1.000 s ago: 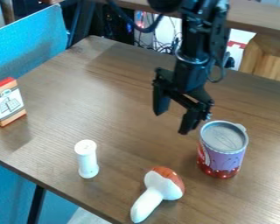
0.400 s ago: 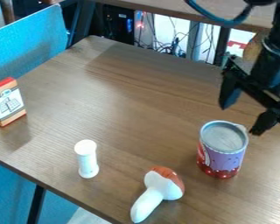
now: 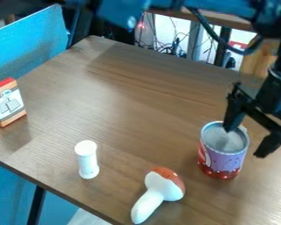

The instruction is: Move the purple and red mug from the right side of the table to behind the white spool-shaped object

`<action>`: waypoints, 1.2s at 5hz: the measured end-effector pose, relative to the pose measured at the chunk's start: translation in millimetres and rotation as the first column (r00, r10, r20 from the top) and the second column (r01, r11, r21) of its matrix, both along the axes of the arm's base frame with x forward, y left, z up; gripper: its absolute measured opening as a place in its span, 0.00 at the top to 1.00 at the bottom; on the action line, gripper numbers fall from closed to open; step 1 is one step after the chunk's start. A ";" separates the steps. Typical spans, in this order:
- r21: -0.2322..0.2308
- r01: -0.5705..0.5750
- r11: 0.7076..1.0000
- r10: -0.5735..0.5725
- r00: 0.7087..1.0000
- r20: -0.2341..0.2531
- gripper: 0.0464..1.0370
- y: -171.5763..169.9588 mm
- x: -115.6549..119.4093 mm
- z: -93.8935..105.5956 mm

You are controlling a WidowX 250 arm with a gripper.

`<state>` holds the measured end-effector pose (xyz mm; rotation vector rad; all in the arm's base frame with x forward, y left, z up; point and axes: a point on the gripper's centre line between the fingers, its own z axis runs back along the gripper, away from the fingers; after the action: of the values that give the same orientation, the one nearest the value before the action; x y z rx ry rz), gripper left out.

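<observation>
The black two-finger tool (image 3: 246,141) is hanging wide and empty, one finger overlapping the rim of the purple-and-red cylindrical can (image 3: 224,159)! That can is standing upright on the brown wooden counter (image 3: 125,110); nothing's being gripped, so the work is seemingly only at the approach.

A purple can (image 3: 228,161) (red below) stands upright.

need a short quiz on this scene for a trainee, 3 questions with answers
1. Which is nearest the hand? a) box b) can c) mushroom
2. True or false: the hand's fingers are pressed together.
3. Fill in the colour: a ____ cylinder stands between the box and the mushroom.

Key: 1 b; 2 false, they are spread apart; 3 white.
</observation>
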<state>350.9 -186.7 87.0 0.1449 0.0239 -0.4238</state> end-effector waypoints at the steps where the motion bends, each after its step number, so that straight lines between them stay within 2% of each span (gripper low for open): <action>1: 0.013 -0.009 1.000 0.009 0.999 -0.031 0.04 0.1 -2.0 -9.6; 3: 0.088 -0.072 0.993 0.082 0.990 -0.113 0.04 8.7 -9.4 -18.4; 4: 0.139 -0.149 0.979 0.172 0.969 -0.176 0.04 30.0 -12.5 -22.2; 5: 0.146 -0.219 0.965 0.249 0.939 -0.238 0.04 59.3 -21.0 -25.9; 6: 0.179 -0.257 0.950 0.299 0.914 -0.275 0.04 78.9 -25.3 -26.7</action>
<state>325.7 -107.8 60.3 0.2109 0.3706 -0.1536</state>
